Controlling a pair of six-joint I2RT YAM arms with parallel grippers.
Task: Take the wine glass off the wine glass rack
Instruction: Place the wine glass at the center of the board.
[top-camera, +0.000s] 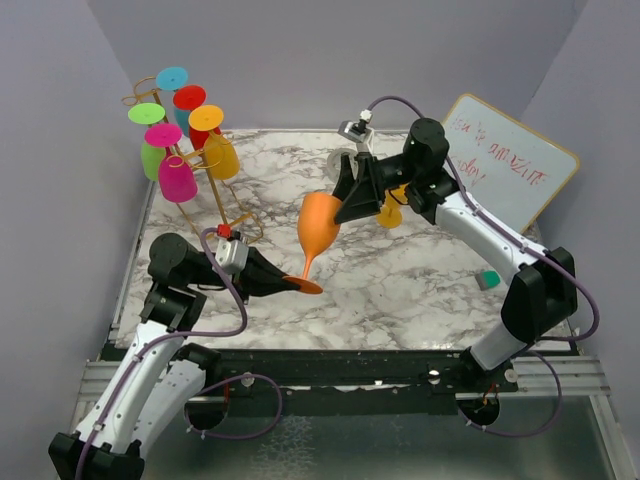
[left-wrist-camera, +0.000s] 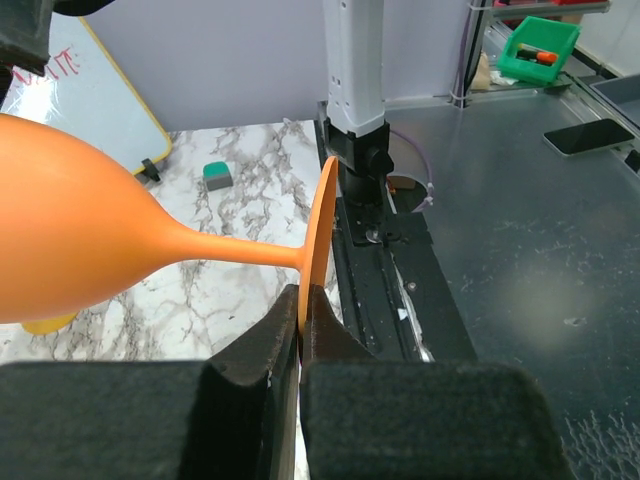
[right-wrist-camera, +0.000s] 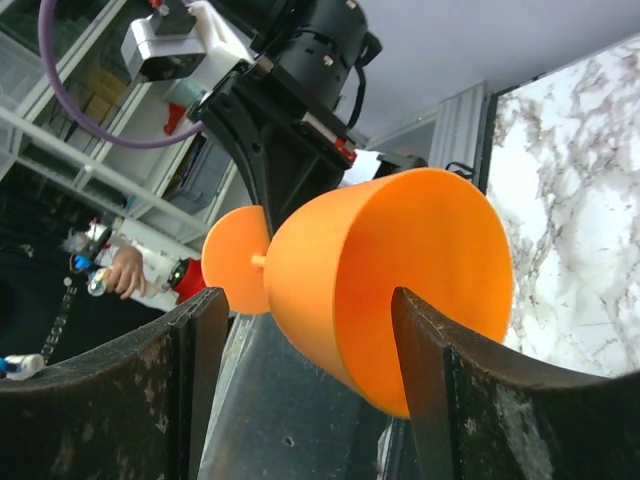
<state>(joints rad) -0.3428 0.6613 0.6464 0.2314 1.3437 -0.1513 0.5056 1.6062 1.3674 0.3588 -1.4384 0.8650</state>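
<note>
The orange wine glass (top-camera: 318, 228) is being held free of the wine glass rack (top-camera: 218, 205) just beyond the left gripper (left-wrist-camera: 300, 322), which is being kept clamped on its foot, while its bowl is being straddled, ungripped, by the parted right gripper (right-wrist-camera: 305, 305), so the removal is being judged nearly done.
</note>
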